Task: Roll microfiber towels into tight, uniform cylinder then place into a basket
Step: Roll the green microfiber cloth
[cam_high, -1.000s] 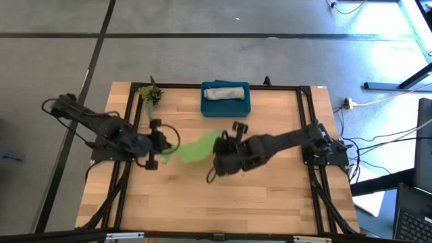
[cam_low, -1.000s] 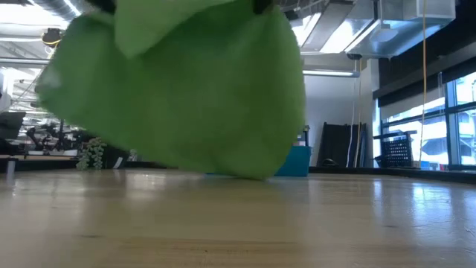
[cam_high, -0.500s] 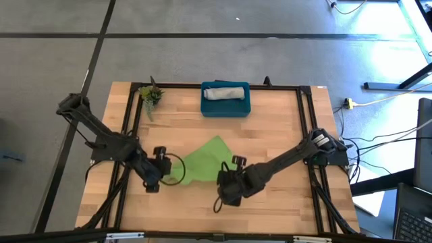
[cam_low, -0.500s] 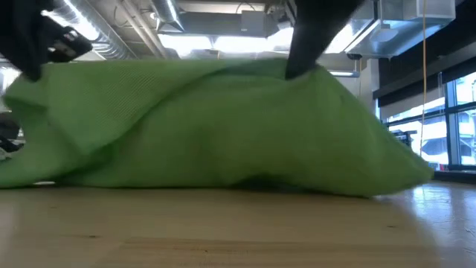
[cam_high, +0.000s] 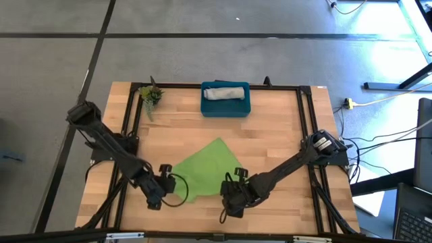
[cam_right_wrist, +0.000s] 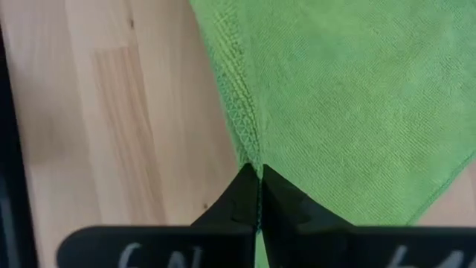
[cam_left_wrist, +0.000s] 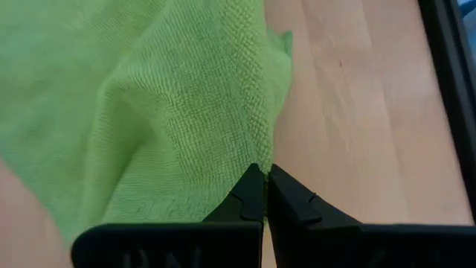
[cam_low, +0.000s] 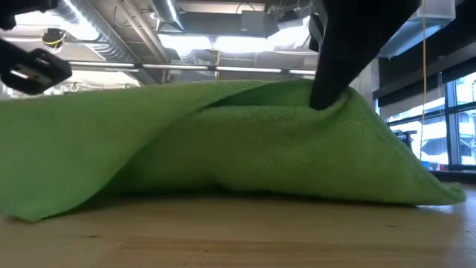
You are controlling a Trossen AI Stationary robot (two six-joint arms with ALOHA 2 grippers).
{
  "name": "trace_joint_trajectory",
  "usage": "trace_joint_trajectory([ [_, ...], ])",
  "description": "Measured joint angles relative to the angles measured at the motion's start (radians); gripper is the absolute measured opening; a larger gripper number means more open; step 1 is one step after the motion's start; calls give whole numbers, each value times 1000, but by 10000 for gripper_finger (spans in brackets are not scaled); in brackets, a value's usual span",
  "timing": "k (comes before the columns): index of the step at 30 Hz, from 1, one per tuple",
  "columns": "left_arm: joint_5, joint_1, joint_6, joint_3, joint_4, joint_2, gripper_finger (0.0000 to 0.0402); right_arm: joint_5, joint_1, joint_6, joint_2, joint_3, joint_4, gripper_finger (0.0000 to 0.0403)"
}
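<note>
The lime green microfiber towel (cam_high: 204, 169) lies spread on the wooden table's middle, its far corner (cam_high: 217, 140) flat on the wood. My left gripper (cam_high: 167, 183) is shut on its left side. My right gripper (cam_high: 234, 185) is shut on its right side. In the low view the towel (cam_low: 223, 149) tents up between the two grippers, its lower edge on the table. A rolled light grey towel (cam_high: 225, 92) lies in the teal basket (cam_high: 226, 108) at the far edge. My left gripper pinches the green towel's hemmed edge (cam_left_wrist: 260, 149) between its two fingers, some way from the corner (cam_left_wrist: 285, 41). The fingers slant down from the table's left. The held edge is raised a little; the rest slopes down onto the wood. My right gripper pinches the towel's hemmed edge (cam_right_wrist: 249, 145) between its two fingers, slanting down from the table's right. In the low view the held spot (cam_low: 327, 100) is the cloth's highest point. From there the cloth falls away to the table.
A small green plant sprig (cam_high: 151, 94) lies at the far left corner. Black frame rails (cam_high: 305, 128) run along the table's sides. Bare wood shows between the towel and the basket and along the near edge.
Both grippers have come down and toward the table's near edge, tipping more steeply downward and staying shut on the towel. The towel, which hung bunched above the table, has been drawn out and laid down, its far part now flat on the wood.
</note>
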Motion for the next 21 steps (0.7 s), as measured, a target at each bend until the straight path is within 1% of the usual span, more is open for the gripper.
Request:
trace_joint_trajectory([
  [3, 3, -6, -1, 0, 26, 35, 0, -41, -2, 7, 0, 0, 24, 25],
  [6, 5, -6, -21, 0, 29, 57, 0, -138, -11, -42, 0, 0, 58, 34],
  [8, 5, -6, -25, 0, 32, 68, 0, -170, -16, -79, 0, 0, 92, 40],
  [12, 4, -6, -25, 0, 35, 79, 0, -177, -30, -96, 0, 0, 155, 66],
  [16, -1, -3, -25, 0, 36, 79, 0, -152, -41, -178, 1, 0, 244, 106],
  [19, -2, -3, -34, 0, 37, 79, 0, -137, -42, -288, 19, 0, 382, 130],
  [21, -3, -3, -45, 0, 40, 79, 0, -133, -42, -376, 48, 1, 503, 140],
])
